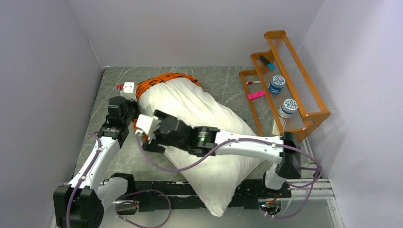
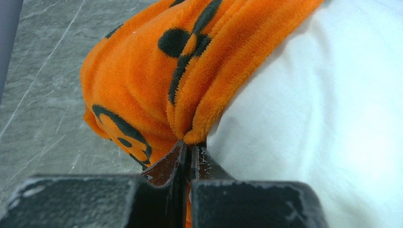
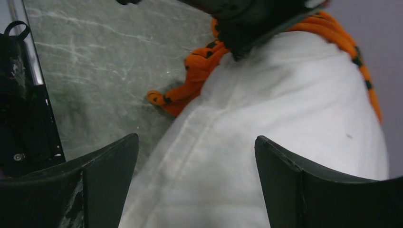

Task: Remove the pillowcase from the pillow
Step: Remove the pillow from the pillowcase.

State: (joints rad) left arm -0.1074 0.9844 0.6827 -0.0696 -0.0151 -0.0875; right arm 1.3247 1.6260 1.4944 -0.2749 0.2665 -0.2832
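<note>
right gripper (image 3: 196,138) gapes over pillow (image 3: 285,118), left gripper (image 2: 190,147) pinching pillowcase (image 2: 142,80); rack (image 1: 294,66) alongside.

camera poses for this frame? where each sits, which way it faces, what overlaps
Top external: above, behind the robot, looking down on pillow; left arm and right arm show.
Left wrist: on left arm, facing along the shut left claw pinching the pillowcase.
Right wrist: on right arm, facing past the open right claw across the pillow.
Shared: both wrist views see pillowcase edge on pillow.

Pillow (image 1: 190,105), orange pillowcase (image 1: 167,78) at far end
</note>
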